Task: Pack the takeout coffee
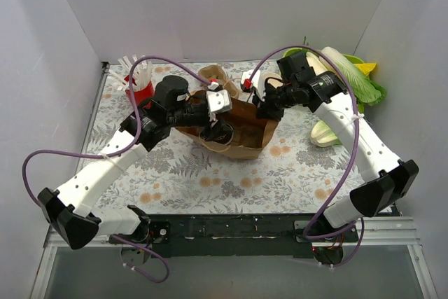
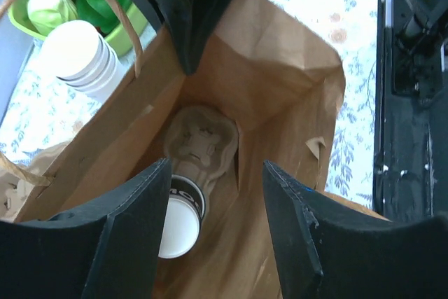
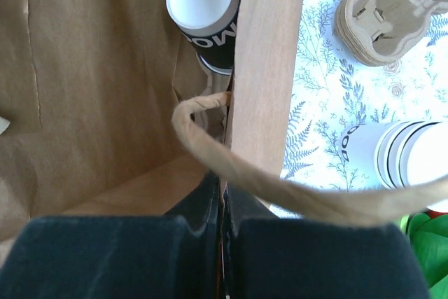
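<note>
The brown paper bag (image 1: 245, 134) stands open mid-table. Inside it, in the left wrist view, a tan pulp carrier (image 2: 201, 146) lies on the bottom with a white coffee cup (image 2: 179, 220) with a black band against it, its white round end facing up. The cup also shows in the right wrist view (image 3: 205, 6). My left gripper (image 2: 217, 243) is open, its fingers spread in the bag's mouth above the cup, holding nothing. My right gripper (image 3: 224, 204) is shut on the bag's side wall (image 3: 266, 68), just below the handle loop (image 3: 280, 183).
A stack of spare pulp carriers (image 3: 385, 12) and a stack of white cups (image 3: 409, 166) lie outside the bag on the floral cloth. A red cup of straws (image 1: 140, 85) stands back left. A green bowl and cabbage (image 1: 353, 78) sit back right.
</note>
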Tool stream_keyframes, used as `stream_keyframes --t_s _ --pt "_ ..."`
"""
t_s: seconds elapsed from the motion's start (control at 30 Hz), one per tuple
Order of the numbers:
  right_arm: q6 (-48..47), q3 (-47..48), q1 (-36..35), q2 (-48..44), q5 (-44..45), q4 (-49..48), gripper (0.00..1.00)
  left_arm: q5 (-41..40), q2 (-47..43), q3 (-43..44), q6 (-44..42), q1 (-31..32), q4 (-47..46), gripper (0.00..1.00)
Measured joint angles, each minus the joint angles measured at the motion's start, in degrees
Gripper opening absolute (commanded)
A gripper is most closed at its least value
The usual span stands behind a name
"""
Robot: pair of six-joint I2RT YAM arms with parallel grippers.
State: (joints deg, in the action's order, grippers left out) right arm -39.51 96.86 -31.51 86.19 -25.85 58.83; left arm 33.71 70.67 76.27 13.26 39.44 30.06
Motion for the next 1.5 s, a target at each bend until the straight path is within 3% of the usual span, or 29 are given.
stream_keyframes --t_s 0.43,0.63,0.7,1.07,1.17,1.3,1.5 --pt "-5.49 -10.03 -2.29 -9.51 0.52 -2.58 0.01 -1.73 10.19 0.26 -18.99 1.05 9.38 0.55" --pt "-3.26 -13.07 -2.43 -12.35 0.61 -5.31 0.01 -6.43 8.87 -7.26 -27.56 4.26 6.19 0.75" --pt "-2.64 -13.07 -3.1 -12.31 0.66 -5.66 0.01 -8.83 8.11 -10.16 -30.27 4.85 5.2 0.75" --pt "-1.22 -13.03 -6.78 -11.21 2.14 -6.49 0.01 -20.13 9.68 -11.91 -34.03 4.96 1.84 0.77" --pt "-1.22 -13.03 -6.78 -10.97 2.62 -6.51 0.01 -21.64 11.52 -11.76 -33.48 4.98 2.16 0.74" --pt "-1.05 -13.03 -6.75 -10.93 2.8 -6.49 0.01 -22.43 13.16 -11.8 -32.37 4.98 2.64 0.61" --pt "-0.76 -13.03 -6.78 -10.93 3.02 -6.51 0.01 -22.38 13.22 -11.82 -30.77 4.98 2.67 0.31"
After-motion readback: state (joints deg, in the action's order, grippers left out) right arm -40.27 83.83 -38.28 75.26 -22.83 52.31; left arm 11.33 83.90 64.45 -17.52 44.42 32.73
